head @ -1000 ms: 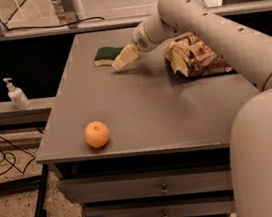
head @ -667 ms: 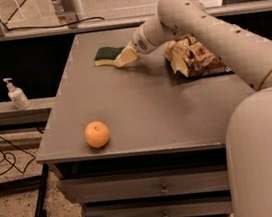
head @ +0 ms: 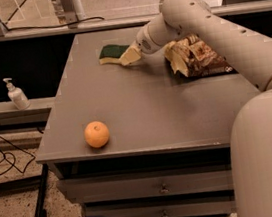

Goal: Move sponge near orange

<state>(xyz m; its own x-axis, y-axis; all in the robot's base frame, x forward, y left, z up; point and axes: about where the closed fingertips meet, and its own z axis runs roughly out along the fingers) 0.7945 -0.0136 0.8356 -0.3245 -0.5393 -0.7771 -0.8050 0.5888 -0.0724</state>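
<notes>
a: where is the tool point(head: 129, 56) at this moment?
b: in the upper middle of the frame, low over the desk point(head: 146, 109), at the end of the pale arm that comes in from the right side. its tip is at the right end of the sponge point(head: 110, 52) and seems to touch it.
a: is it clamped on the sponge, or apart?
b: it is just closing on the sponge.
a: and the sponge itself?
b: it lies flat near the far edge of the desk, green side up (a strip of yellow foam shows along its front). the orange point(head: 96, 134) sits in the lower left, near the front edge, well apart from the sponge.
a: anything else there?
b: a crumpled snack bag point(head: 194, 57) just right of the tool, and a pump bottle point(head: 17, 94) at the left edge of the frame, off the desk.
</notes>
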